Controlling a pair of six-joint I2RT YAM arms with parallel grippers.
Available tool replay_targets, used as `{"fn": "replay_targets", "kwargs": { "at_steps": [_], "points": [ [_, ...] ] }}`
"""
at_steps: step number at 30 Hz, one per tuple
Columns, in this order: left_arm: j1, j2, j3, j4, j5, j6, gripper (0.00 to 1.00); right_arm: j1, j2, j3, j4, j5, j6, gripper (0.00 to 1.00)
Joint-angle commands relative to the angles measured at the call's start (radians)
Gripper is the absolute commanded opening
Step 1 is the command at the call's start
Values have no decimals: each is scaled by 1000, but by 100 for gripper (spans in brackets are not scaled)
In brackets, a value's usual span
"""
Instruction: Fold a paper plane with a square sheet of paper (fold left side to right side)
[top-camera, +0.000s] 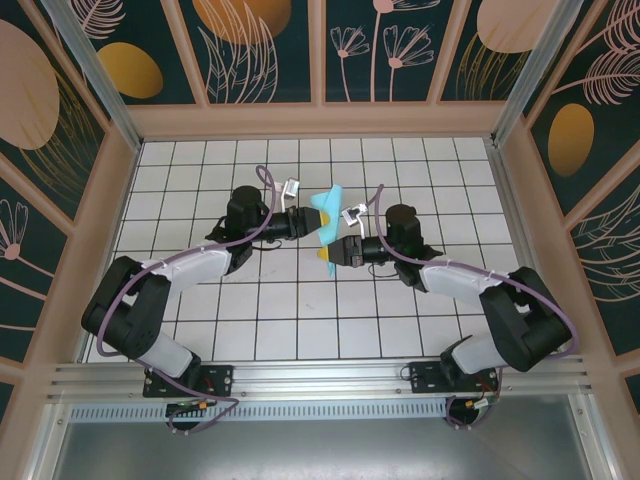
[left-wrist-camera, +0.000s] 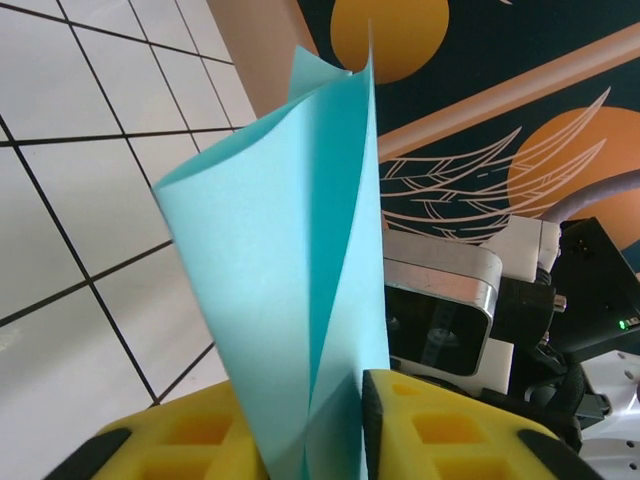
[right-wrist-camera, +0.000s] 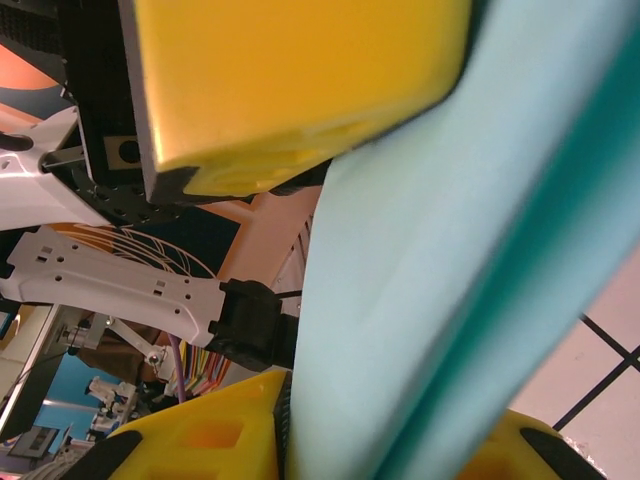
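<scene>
We see the turquoise sheet of paper held up over the middle of the white tiled bench, between both tools. The left tool pinches it between yellow pads. The right tool is opening around the same sheet from the right.

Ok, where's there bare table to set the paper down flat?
Free: the table tiles between the left arm and right arm, and the far rows under the back wall. Crowded: mid-table, where the left gripper and right gripper are both at the turquoise paper.
</scene>
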Motion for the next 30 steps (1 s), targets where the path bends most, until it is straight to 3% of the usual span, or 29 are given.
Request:
{"fn": "replay_targets", "kwargs": {
  "at_steps": [1,8,13,18,30],
  "points": [
    [-1,0,15,-12,-15,26,23,-9,14,-15,55,-32,-16,31],
    [-2,7,9,-16,-36,39,5,-65,-55,-52,-55,-5,-63,55],
    [-2,16,13,-6,-42,43,1,-116,-138,-84,-165,11,-104,69],
    [-2,13,10,11,-50,41,0,-145,-178,-127,-134,-16,-60,64],
    [-2,15,7,63,-56,0,0,-65,-123,-175,73,-45,74,52]
  ]
}}
